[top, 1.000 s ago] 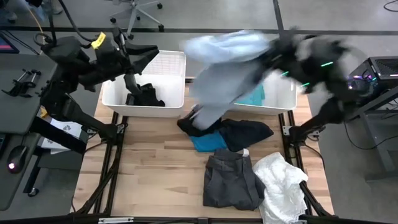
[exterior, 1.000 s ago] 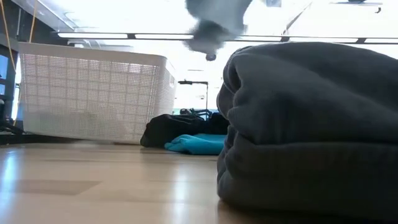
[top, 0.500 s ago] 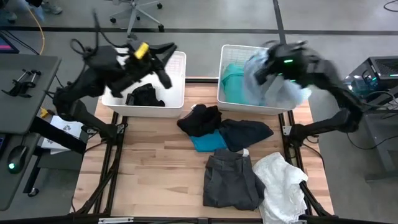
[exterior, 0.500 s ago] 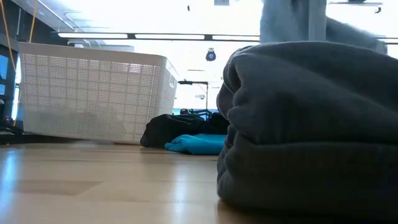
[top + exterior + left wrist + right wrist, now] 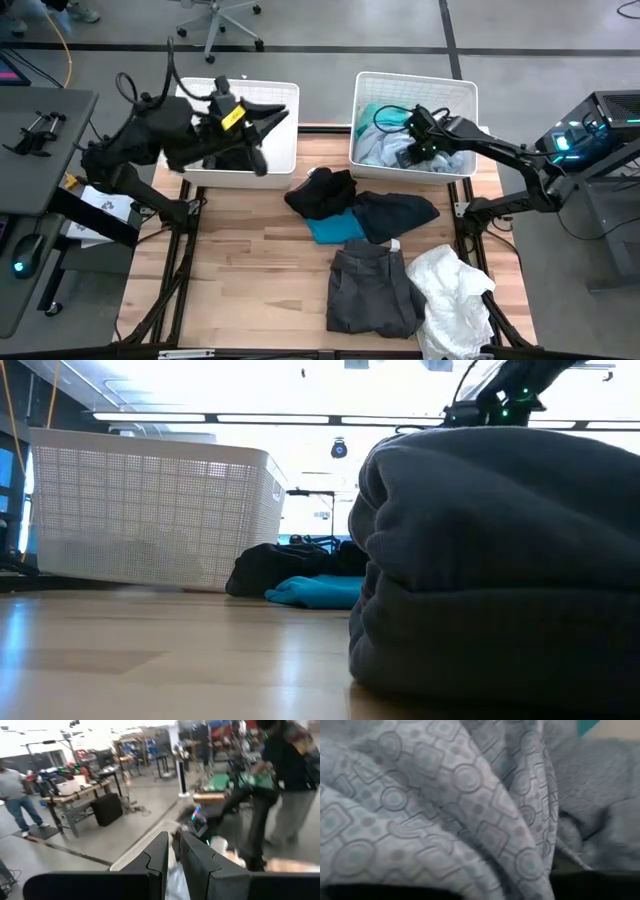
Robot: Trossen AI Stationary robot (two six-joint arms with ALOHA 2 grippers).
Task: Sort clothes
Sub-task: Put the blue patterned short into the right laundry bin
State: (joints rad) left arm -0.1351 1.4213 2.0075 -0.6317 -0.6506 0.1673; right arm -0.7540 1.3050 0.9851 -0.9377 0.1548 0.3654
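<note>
The pale grey-blue patterned garment point(image 5: 385, 145) lies bunched in the right white basket point(image 5: 415, 82), partly over a teal garment point(image 5: 372, 112). My right gripper point(image 5: 408, 150) points down into this basket, right at the pale cloth, which fills the right wrist view point(image 5: 470, 795). My left gripper point(image 5: 285, 110) hovers level above the left basket point(image 5: 275, 92), which holds a black garment point(image 5: 235, 155). Its fingers point(image 5: 174, 850) stand almost together with nothing between them. On the table lie black point(image 5: 322, 193), navy point(image 5: 400, 213), bright blue point(image 5: 335, 230), dark grey point(image 5: 370, 290) and white point(image 5: 450, 295) clothes.
In the low view the dark grey garment point(image 5: 500, 560) fills the near right and the left basket point(image 5: 150, 510) stands far left. Bare wood lies on the table's left half point(image 5: 240, 270). People point(image 5: 285, 780) stand in the room beyond the table.
My right gripper has swung down from high up and tipped downward into the right basket, carrying the pale grey-blue garment, which hung spread out and now lies bunched in the basket. My left gripper has drifted toward the table's right.
</note>
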